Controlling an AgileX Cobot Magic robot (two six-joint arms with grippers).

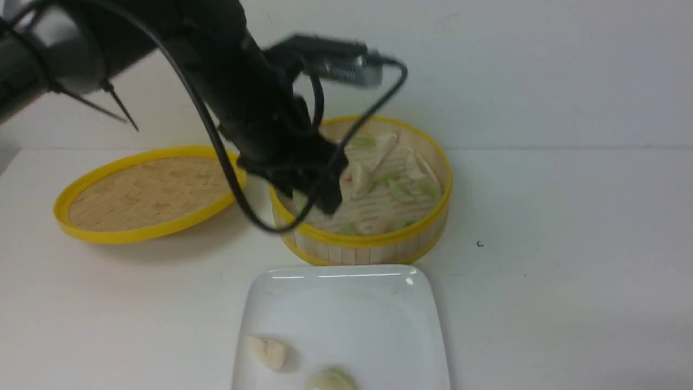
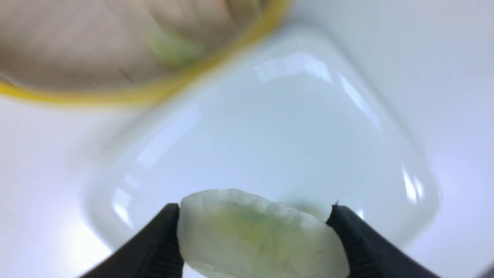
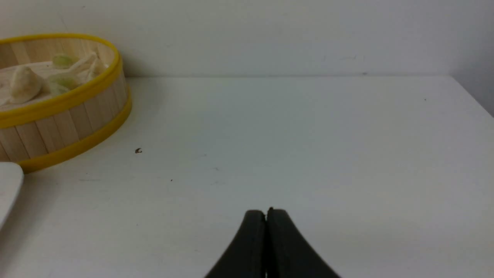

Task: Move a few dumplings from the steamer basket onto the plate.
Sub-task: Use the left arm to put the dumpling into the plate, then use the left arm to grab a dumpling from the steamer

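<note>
My left gripper hangs above the front left part of the steamer basket, shut on a pale green dumpling. In the left wrist view the gripper holds it between both fingers, with the white square plate blurred below and the basket rim beside it. Several dumplings lie in the basket. Two dumplings lie on the plate in front of the basket. My right gripper is shut and empty, low over the bare table to the right of the basket; it is out of the front view.
The flat woven lid with a yellow rim lies left of the basket. A wall runs behind the table. A small dark speck lies right of the basket. The plate's corner shows in the right wrist view.
</note>
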